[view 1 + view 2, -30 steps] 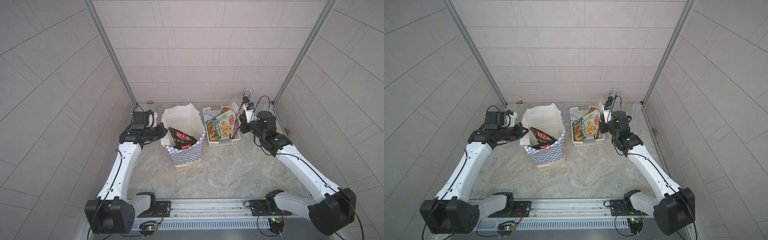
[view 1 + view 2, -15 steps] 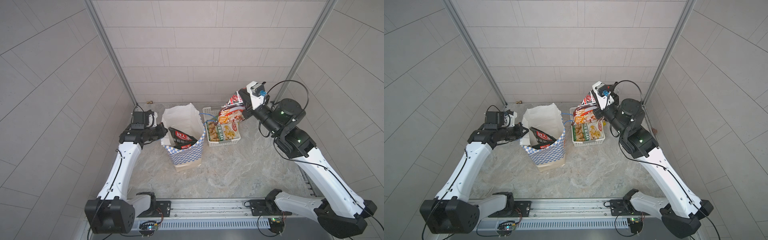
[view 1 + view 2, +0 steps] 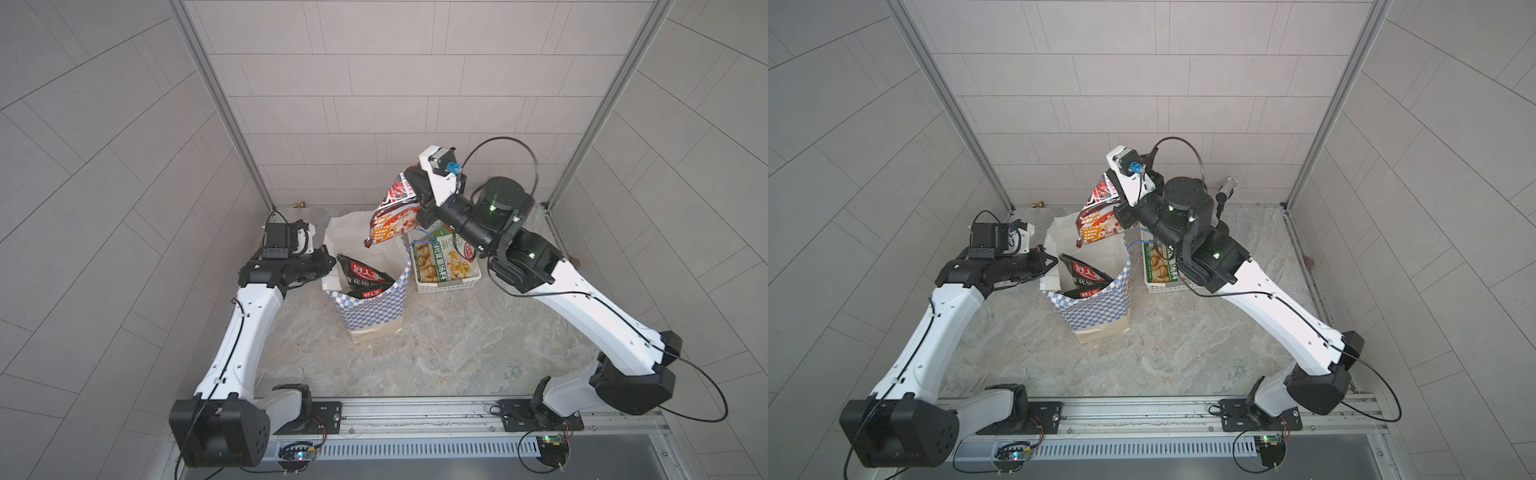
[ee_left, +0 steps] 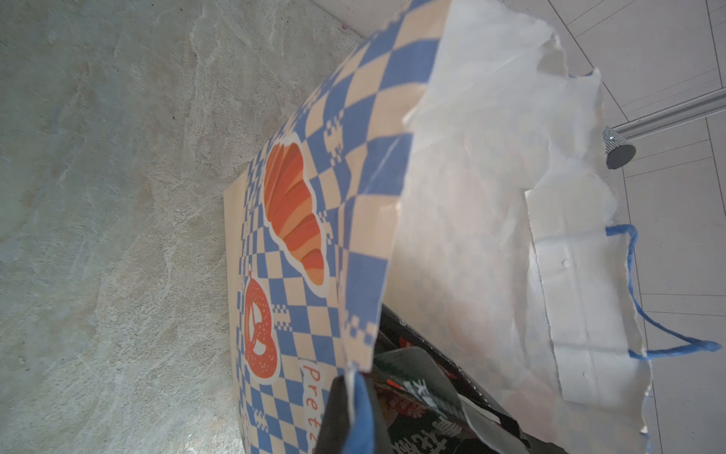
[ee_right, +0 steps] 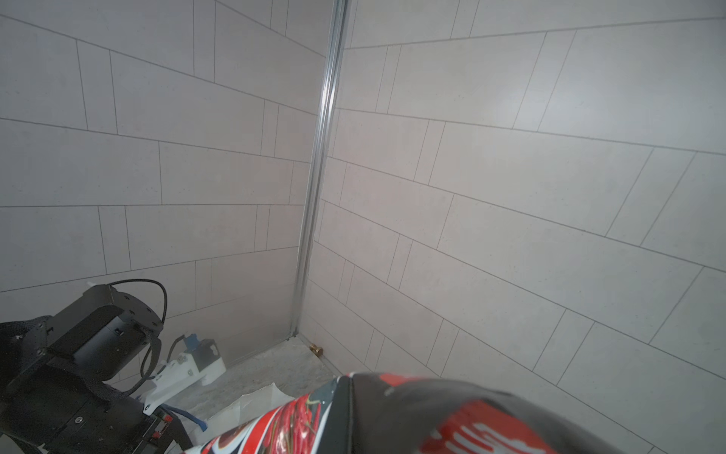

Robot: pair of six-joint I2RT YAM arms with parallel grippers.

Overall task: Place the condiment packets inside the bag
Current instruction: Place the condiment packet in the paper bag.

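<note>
Condiment packet (image 3: 392, 216) clamped in right claw (image 3: 417, 189), contact hidden, left claw (image 3: 327, 262) pinching bag (image 3: 370, 309) rim

We see the left arm (image 3: 249, 328) stretched low toward the bag (image 3: 374, 307), forearm near level. The left gripper (image 3: 326, 266) sits at the bag's rim on that arm's side, jaws pinched on the paper edge. In the left wrist view a black finger (image 4: 334, 412) presses the outside of the rim. The right arm (image 3: 582, 303) is raised, elbow bent, wrist high over the bag's mouth. The right gripper (image 3: 417, 195) is above the bag, jaws clamped on a condiment packet (image 3: 392, 216) that hangs down
</note>
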